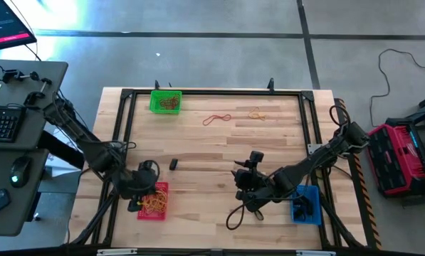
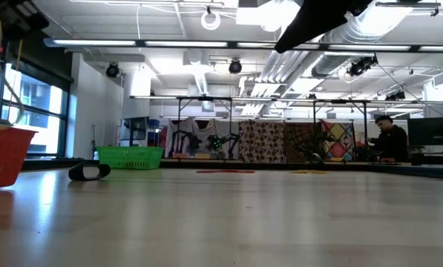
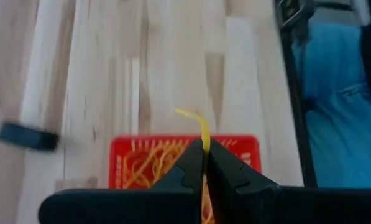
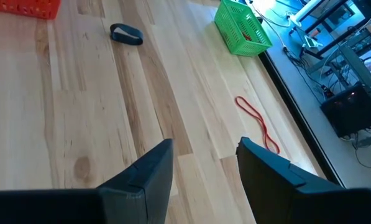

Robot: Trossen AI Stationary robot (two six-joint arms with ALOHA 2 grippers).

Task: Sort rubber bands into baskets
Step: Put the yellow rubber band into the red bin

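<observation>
Closest to our left wrist camera, the left tool (image 3: 204,163) has its two dark fingers pinched together on a yellow band (image 3: 201,127), which curls up and over from between the tips; directly beyond it sits the red basket (image 3: 244,149), already holding a tangle of orange and yellowish bands. From above we see this tool (image 1: 147,186) hanging right over that basket (image 1: 154,200) at the near left of the surface (image 1: 212,153). Our right tool (image 4: 204,163) stands with its fingers spread and nothing between them, hovering over bare wood near the blue basket (image 1: 306,205). What is left loose: a red band (image 4: 257,123) lying stretched out toward the far side, a yellowish band (image 1: 256,114) just beside it, and a black band (image 4: 126,33) resting between the red and green baskets. The green basket (image 1: 165,102) sits at the far left edge and holds some bands too (their colour we cannot tell for certain). We judge these loops to be nearly weightless, limp and a little grippy, so they will drape, stretch and may cling to a finger on release. For the red one we would come down across a single strand near its middle, fingertips touching the wood, and pinch firmly.
</observation>
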